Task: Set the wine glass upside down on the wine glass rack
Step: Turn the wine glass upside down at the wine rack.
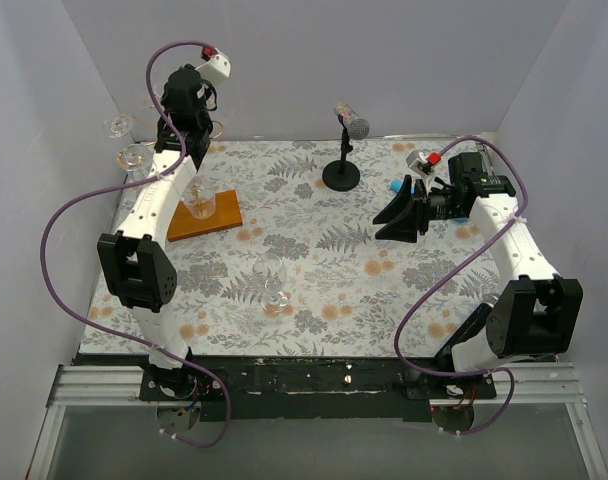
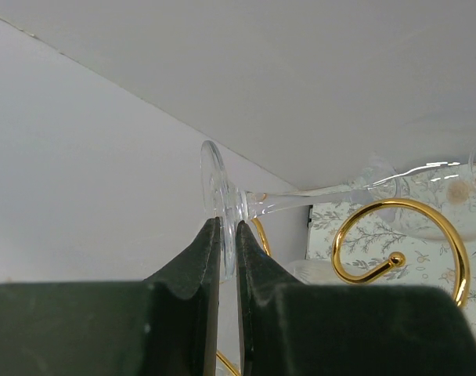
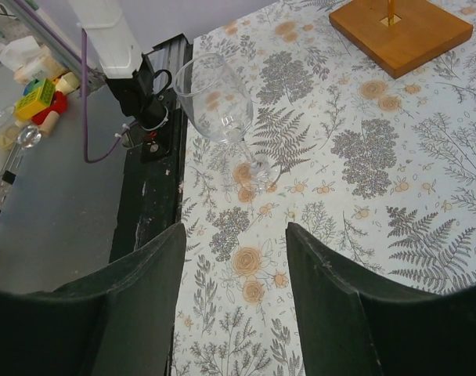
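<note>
Left wrist view: left gripper point(image 2: 228, 227) pinching foot of clear stemmed wine glass point(image 2: 216, 188) beside gold-wire spiral rack point(image 2: 426, 205), far left, not yet released; right gripper point(image 3: 236, 229) spread, empty.

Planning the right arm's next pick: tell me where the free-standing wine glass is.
In the top view the free-standing wine glass stands upright on the table, left of centre, on the near side of the rack's wooden base.

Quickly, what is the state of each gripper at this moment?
Left gripper: closed on the foot of a wine glass.
Right gripper: open, holding nothing.
</note>
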Tool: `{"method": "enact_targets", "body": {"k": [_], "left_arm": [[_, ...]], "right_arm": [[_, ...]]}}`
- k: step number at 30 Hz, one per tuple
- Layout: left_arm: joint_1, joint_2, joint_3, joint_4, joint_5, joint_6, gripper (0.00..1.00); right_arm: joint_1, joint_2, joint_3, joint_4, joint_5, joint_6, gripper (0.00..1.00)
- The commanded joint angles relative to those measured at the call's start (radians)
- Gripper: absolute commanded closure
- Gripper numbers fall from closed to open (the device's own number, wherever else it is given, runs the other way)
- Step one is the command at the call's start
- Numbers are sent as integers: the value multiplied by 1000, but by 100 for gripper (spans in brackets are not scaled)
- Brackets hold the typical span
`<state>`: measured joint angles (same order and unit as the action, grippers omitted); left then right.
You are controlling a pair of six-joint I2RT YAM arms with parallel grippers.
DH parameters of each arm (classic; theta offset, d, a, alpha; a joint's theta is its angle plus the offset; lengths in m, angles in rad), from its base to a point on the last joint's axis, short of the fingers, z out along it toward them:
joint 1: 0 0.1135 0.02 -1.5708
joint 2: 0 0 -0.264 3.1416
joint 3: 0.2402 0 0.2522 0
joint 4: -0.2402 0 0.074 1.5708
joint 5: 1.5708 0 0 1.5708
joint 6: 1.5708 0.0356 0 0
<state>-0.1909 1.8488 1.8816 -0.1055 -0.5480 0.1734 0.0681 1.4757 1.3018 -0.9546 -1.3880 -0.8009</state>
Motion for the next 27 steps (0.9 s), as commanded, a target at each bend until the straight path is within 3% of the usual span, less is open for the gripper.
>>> {"method": "enact_targets", "body": {"k": [1, 27], "left_arm": [[5, -77, -2, 41, 13, 12, 100], [-28, -158, -33, -77, 80, -32, 100]], "right_arm": [[6, 1, 48, -52, -37, -50, 38], [6, -8, 45, -47, -36, -54, 39]]}}
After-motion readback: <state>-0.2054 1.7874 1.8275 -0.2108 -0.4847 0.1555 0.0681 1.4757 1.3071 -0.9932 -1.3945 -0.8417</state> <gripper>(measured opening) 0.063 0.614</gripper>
